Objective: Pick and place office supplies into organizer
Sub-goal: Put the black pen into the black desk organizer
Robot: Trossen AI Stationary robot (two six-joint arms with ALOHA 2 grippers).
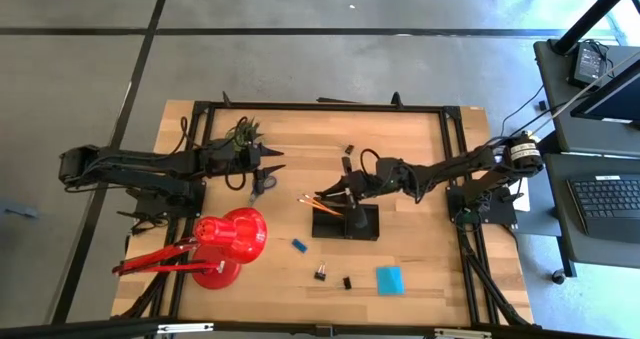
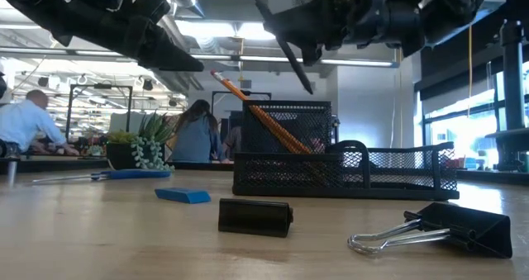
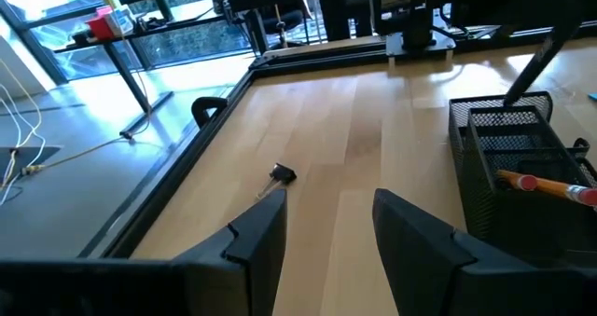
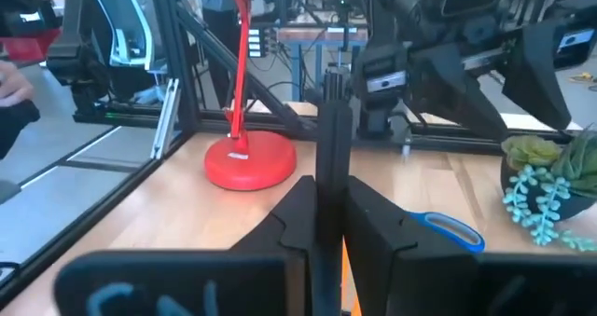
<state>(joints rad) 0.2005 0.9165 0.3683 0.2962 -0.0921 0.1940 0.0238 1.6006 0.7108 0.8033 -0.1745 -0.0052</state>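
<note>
From above, the right end effector (image 1: 322,193) reaches in from three o'clock, pinched on the pen (image 1: 350,211) over the organizer (image 1: 346,222), presumably to drop it beside the pencil (image 1: 318,205); the left end effector (image 1: 278,160) waits open at ten o'clock; low view, the pen (image 2: 293,57) hangs tilted above the organizer (image 2: 347,171); right wrist, fingers clamp the pen (image 4: 331,148) upright.

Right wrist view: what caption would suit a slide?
Right end effector shut on a thin black pen, facing the red lamp and blue-handled scissors.
</note>
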